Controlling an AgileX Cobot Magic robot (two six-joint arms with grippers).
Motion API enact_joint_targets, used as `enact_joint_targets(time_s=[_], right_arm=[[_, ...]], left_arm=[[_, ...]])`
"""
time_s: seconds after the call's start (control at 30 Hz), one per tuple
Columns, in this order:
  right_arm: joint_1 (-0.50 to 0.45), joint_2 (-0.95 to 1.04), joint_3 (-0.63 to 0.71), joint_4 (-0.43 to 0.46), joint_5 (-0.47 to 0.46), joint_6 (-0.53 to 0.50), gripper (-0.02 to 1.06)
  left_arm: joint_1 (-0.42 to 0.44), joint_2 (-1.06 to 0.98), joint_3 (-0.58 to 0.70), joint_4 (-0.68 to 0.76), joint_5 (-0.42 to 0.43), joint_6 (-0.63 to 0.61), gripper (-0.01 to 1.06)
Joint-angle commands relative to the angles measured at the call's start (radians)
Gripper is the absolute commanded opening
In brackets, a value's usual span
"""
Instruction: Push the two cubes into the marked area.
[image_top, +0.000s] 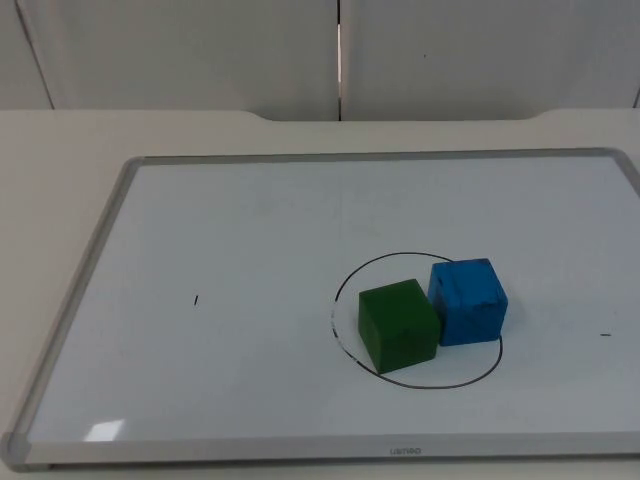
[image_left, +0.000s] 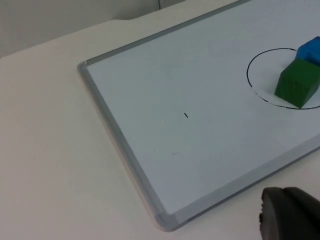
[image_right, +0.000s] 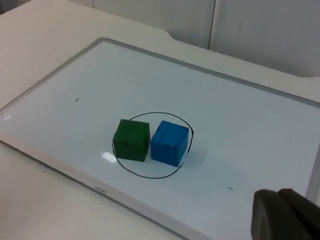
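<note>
A green cube (image_top: 399, 326) and blue cube (image_top: 468, 301) are sitting touching inside the drawn circle (image_top: 345, 279) near the whiteboard's (image_top: 200, 200) front edge; both grippers are empty.

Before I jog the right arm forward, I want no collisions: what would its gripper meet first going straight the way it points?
Probably the grey wall panel behind the table, passing above the board and cubes; depth is unclear.
</note>
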Motion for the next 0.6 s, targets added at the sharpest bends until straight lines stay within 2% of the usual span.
enact_joint_targets(time_s=[0.0, 0.23, 0.4, 0.57], right_arm=[[-0.004, -0.046, 0.032, -0.004, 0.026, 0.008, 0.0], [-0.004, -0.131, 0.054, -0.019, 0.033, 0.012, 0.0], [-0.004, -0.131, 0.068, -0.027, 0.109, 0.017, 0.0], [-0.004, -0.131, 0.079, -0.076, 0.113, 0.087, 0.0]], left_arm=[[0.003, -0.004, 0.004, -0.02, -0.011, -0.007, 0.0], [0.003, -0.004, 0.004, -0.024, -0.011, -0.007, 0.0], [0.003, -0.004, 0.004, -0.024, -0.011, -0.007, 0.0], [0.003, -0.004, 0.004, -0.024, -0.011, -0.007, 0.0]])
